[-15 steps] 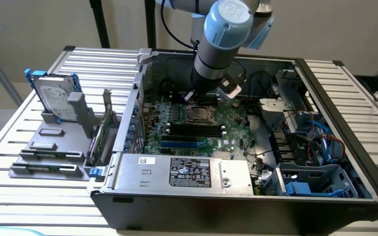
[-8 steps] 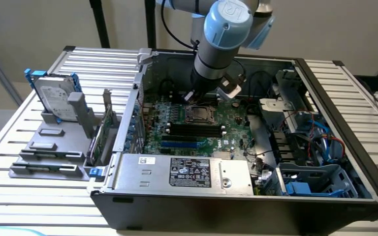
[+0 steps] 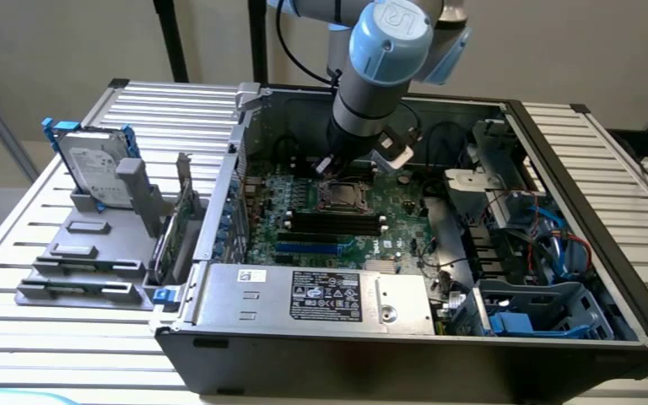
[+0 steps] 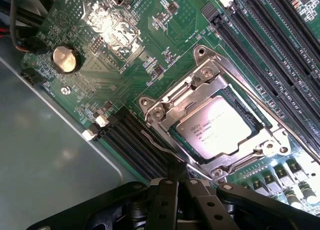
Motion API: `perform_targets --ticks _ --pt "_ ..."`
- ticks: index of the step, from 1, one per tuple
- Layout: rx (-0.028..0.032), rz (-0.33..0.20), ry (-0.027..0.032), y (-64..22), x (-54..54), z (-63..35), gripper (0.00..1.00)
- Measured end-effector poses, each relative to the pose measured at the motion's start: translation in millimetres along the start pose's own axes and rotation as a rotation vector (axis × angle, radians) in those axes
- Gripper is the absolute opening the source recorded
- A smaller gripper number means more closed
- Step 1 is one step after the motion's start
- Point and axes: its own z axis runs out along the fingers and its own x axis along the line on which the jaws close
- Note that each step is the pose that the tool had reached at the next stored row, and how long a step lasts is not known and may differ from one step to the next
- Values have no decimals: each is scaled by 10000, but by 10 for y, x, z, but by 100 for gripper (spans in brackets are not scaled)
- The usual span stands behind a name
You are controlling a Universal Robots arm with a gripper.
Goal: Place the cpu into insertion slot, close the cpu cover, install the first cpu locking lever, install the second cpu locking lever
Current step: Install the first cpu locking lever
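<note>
Fingers (image 4: 164,202) together near one cpu (image 4: 217,125)

**Grey, blue and black: the robot up close**

And here's the arm (image 3: 360,101), a smooth silver-grey tube with chunky pale blue joint housings. There's the round blue cap (image 3: 398,24), a pale logo stamped on its face. A black cable (image 3: 287,51) loops along behind. Lower down the wrist goes black. Over to the wrist view: the gripper (image 4: 180,182) is matte black, flat bar links overlapping, dotted with small silvery screws (image 4: 223,187).
</note>
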Motion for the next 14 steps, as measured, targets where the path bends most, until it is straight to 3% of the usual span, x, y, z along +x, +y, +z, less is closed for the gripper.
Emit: perform_targets --ticks 14 --pt "2 -8 -3 16 10 9 11"
